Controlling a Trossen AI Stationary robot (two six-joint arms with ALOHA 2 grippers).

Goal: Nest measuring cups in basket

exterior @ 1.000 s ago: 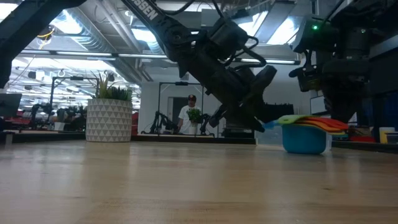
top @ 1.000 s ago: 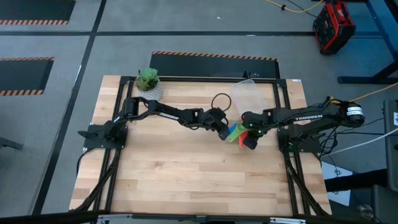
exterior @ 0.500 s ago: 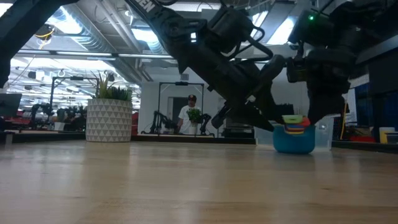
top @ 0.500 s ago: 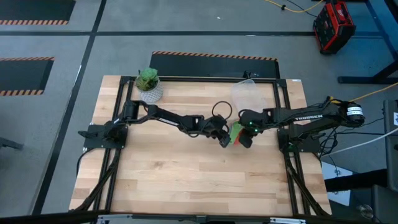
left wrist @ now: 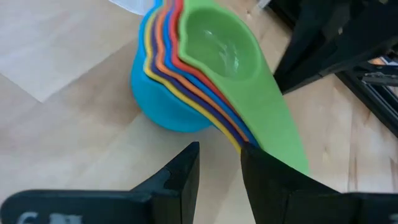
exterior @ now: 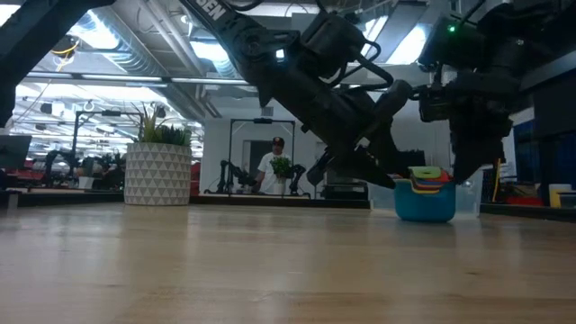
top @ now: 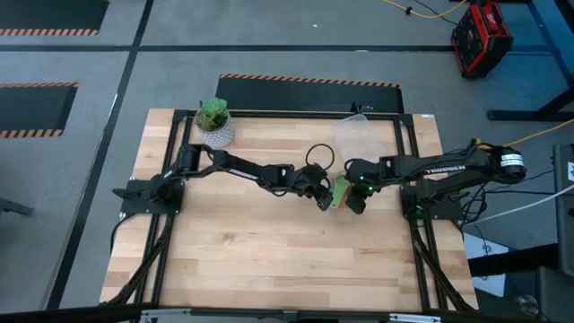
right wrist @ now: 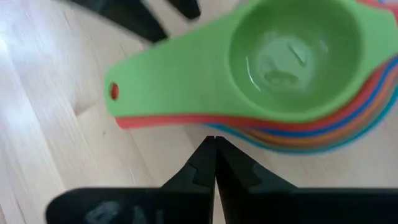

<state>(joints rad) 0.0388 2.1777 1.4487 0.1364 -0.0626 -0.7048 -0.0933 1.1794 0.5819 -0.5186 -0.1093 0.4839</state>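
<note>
The measuring cups (left wrist: 186, 93) sit nested in one stack on the table, the largest blue one at the bottom and the green one (right wrist: 292, 56) on top. Their handles lie bundled and point toward the table's near edge (top: 337, 199). My left gripper (left wrist: 219, 149) reaches in slantwise from the left, open, with nothing between its fingers. My right gripper (right wrist: 215, 140) is shut and points down at the handles' other side. The clear basket (top: 359, 135) stands apart, toward the far edge. My left gripper meets the side edges of the bundled handles (left wrist: 239, 134) with the outer side of one fingertip (left wrist: 261, 168), coming slantwise down from the table's left. The stack stands upright on the table. My right gripper's shut tips stand close beside the handles' other edge (right wrist: 208, 124); I cannot tell whether they touch.
A green plant in a white pot (top: 215, 121) stands at the far left of the table. Open wooden tabletop (top: 269, 260) stretches toward the near edge.
The cups' handles were fanned out a second ago and have swung together into one bundle pointing toward the near edge. The stack has slid slightly. My left gripper has moved toward the near edge against the handles. My right gripper has tipped a little beside them.
</note>
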